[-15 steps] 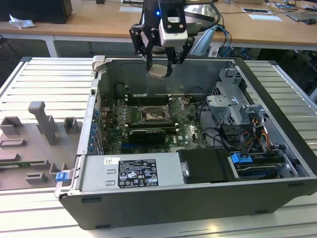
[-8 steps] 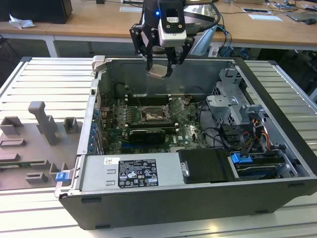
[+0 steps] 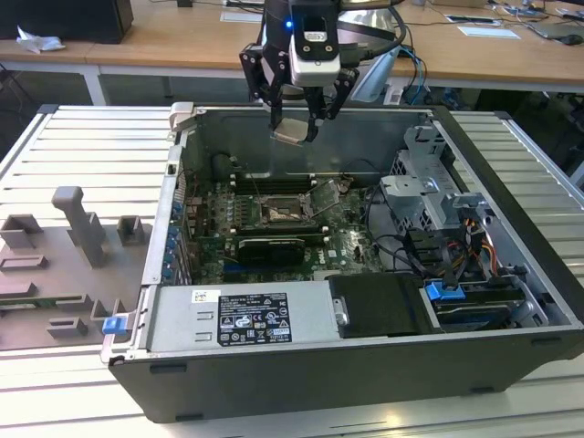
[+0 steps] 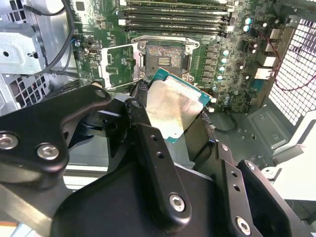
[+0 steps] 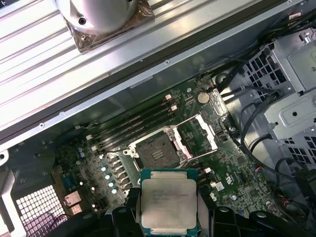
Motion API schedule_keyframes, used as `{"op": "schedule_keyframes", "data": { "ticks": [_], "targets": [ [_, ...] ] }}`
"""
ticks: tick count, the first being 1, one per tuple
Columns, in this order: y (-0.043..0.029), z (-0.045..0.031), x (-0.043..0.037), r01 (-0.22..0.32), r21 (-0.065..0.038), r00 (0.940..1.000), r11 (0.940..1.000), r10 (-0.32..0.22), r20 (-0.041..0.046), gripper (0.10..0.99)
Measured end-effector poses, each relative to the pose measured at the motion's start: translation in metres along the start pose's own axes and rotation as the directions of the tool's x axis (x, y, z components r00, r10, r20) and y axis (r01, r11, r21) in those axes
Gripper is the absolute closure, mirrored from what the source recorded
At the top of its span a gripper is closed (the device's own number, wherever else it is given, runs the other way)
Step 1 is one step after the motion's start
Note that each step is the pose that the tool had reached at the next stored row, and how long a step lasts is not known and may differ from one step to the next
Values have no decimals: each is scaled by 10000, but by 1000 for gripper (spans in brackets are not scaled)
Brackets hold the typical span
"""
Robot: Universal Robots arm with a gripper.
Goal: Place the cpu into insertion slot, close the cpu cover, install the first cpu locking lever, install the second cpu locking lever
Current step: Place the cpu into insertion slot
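One gripper (image 3: 294,130), fingers (image 4: 136,111) clamped on opposite edges of the cpu (image 3: 289,134). The chip is carried tilted, with its metal face toward the wrist cameras and a green substrate border showing around it in both wrist views (image 4: 170,111) (image 5: 168,202).

The gripper hangs above the open computer case (image 3: 274,365), near its far wall.

The insertion slot (image 3: 279,214) lies below the gripper, well apart from the chip, on the green motherboard (image 5: 237,177). Its dark contact field is exposed in both wrist views (image 4: 164,55) (image 5: 157,153).

The cpu cover (image 5: 197,134) is swung open on its hinge, standing tilted just beside the slot and off the socket; it also shows in the second wrist view (image 4: 120,61).

Memory slots (image 4: 173,15) run in a row beyond the socket, on the side toward the far wall. The black graphics card (image 3: 269,248) sits on the other side of the socket.
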State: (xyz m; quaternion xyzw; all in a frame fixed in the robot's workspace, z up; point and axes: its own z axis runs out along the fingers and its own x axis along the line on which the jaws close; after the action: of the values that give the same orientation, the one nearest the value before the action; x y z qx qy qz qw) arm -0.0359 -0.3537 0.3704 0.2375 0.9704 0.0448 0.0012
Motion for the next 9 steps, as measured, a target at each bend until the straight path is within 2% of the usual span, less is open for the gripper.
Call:
{"op": "schedule_keyframes", "data": {
  "ticks": [9],
  "targets": [
    [0, 1, 0, -302, -6, 9995, 9995, 302, 26, 545]
  ]
}}
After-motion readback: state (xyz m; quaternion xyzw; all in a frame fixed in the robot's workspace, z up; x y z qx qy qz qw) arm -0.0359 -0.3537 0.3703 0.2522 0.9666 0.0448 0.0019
